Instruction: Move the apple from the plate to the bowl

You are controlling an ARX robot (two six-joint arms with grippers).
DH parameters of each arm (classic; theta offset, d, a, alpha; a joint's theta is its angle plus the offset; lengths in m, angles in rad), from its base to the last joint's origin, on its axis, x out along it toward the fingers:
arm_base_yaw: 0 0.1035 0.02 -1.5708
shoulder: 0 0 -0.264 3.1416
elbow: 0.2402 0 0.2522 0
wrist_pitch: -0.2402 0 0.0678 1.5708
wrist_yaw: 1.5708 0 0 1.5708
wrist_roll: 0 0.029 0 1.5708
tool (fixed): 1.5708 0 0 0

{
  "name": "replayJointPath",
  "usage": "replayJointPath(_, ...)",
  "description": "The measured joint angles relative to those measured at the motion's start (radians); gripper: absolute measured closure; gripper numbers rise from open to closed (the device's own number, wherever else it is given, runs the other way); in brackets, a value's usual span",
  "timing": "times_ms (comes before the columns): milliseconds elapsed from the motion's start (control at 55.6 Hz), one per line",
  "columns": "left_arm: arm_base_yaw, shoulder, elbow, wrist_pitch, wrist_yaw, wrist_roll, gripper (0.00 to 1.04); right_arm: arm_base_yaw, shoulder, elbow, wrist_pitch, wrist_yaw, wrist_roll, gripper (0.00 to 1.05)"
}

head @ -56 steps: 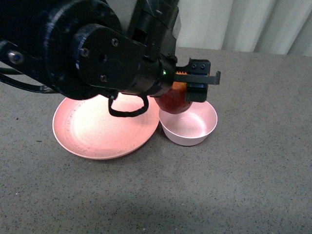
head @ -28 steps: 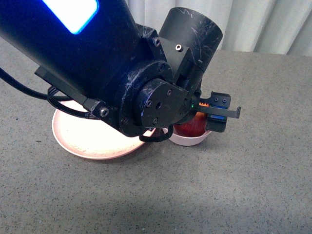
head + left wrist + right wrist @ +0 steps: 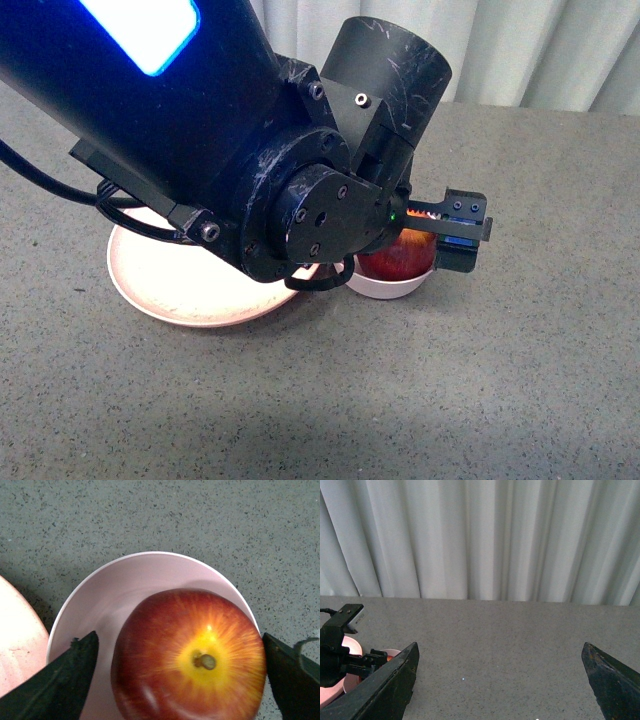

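Observation:
The dark red apple [image 3: 400, 258] with its yellow stem patch sits in the small pale pink bowl [image 3: 392, 289]. In the left wrist view the apple [image 3: 190, 660] fills the bowl [image 3: 100, 600], stem up. My left gripper [image 3: 425, 240] is open, with a finger on each side of the apple [image 3: 179, 637] and a small gap to it on the left side only. The wide pink plate [image 3: 170, 290] lies just left of the bowl, and its bare part is empty; its edge shows in the left wrist view [image 3: 15, 645]. My right gripper [image 3: 500, 645] is open and empty over bare table.
My left arm [image 3: 200, 130] fills the upper left of the front view and hides much of the plate. The table [image 3: 520, 380] is grey and speckled. A white curtain [image 3: 480, 535] hangs behind its far edge.
My left arm has come down with the apple from above the bowl's rim into the bowl. The jaws have spread apart and let go of the apple.

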Motion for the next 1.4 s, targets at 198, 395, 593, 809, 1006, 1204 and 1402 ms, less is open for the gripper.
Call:
replayJointPath(198,0.0,-0.13,-0.095,0.066,-0.035,-0.028,0.07,0.0,0.0,0.0,0.0,0.0,0.0,0.09)
replayJointPath(395,0.032,-0.367,-0.32,0.193,-0.087,-0.069,0.07,0.0,0.0,0.0,0.0,0.0,0.0,0.09)
replayJointPath(593,0.089,-0.57,-0.541,0.214,-0.139,-0.08,0.07,0.0,0.0,0.0,0.0,0.0,0.0,0.09)
replayJointPath(809,0.19,-0.743,-0.747,0.214,-0.156,-0.123,0.07,0.0,0.0,0.0,0.0,0.0,0.0,0.09)
replayJointPath(1006,0.264,-0.882,-0.877,0.176,-0.174,-0.117,0.07,0.0,0.0,0.0,0.0,0.0,0.0,0.09)
replayJointPath(1204,0.361,-0.841,-1.104,0.764,-0.16,0.142,0.32,0.0,0.0,0.0,0.0,0.0,0.0,0.09)
replayJointPath(1402,0.452,-1.093,-1.167,0.729,-0.09,0.241,0.65,0.0,0.0,0.0,0.0,-0.002,0.0,0.09)
